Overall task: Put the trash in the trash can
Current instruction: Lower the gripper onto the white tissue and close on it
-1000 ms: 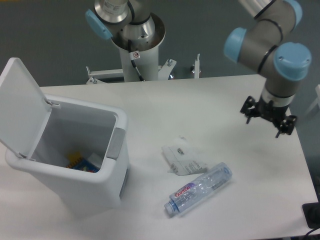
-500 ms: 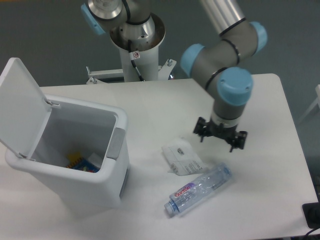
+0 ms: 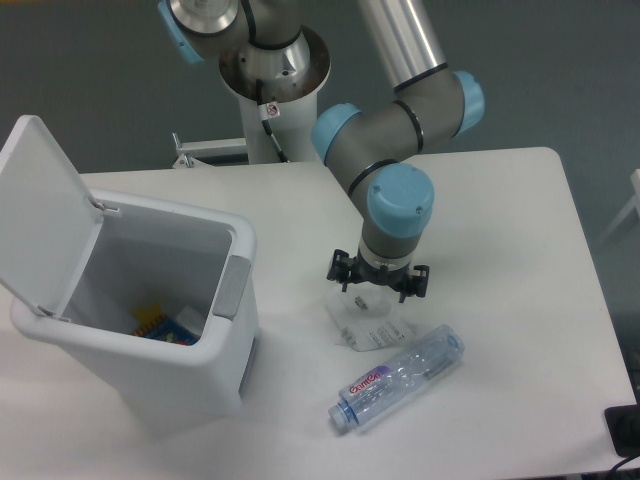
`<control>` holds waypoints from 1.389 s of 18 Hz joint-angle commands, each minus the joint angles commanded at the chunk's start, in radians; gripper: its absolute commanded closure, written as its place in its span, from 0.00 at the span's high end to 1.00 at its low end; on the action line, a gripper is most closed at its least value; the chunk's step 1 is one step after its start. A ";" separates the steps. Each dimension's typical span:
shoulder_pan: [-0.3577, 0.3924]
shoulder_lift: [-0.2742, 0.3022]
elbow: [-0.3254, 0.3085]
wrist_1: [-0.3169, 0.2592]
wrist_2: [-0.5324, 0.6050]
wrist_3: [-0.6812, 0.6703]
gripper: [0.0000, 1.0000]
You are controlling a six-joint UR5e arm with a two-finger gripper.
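Camera view: black two-finger gripper [image 3: 378,287], fingers spread, hovering over crumpled white printed wrapper [image 3: 367,320]; thin paper risking slipping, clear plastic bottle [image 3: 398,377] getting nudged.

A white desk [image 3: 500,220] carries everything. The bin [image 3: 150,345] stands on its left part, lid [image 3: 45,215] swung up and open, a grey latch tab [image 3: 234,287] on its right rim. Right of the bin, near the middle of the desk, a crumpled white wrapper [image 3: 367,322] lies flat. Just beside it, toward the front edge, a clear bottle [image 3: 398,378] lies on its side, blue cap pointing front-left, its pink-purple label facing up.
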State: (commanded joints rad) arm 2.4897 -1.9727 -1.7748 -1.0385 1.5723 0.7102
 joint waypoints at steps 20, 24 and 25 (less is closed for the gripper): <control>-0.012 -0.026 0.032 0.009 -0.021 -0.049 0.00; 0.000 -0.020 0.046 0.009 -0.024 -0.043 0.00; 0.009 -0.018 0.051 0.009 -0.028 -0.043 0.00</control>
State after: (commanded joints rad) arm 2.4988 -1.9911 -1.7242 -1.0293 1.5447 0.6673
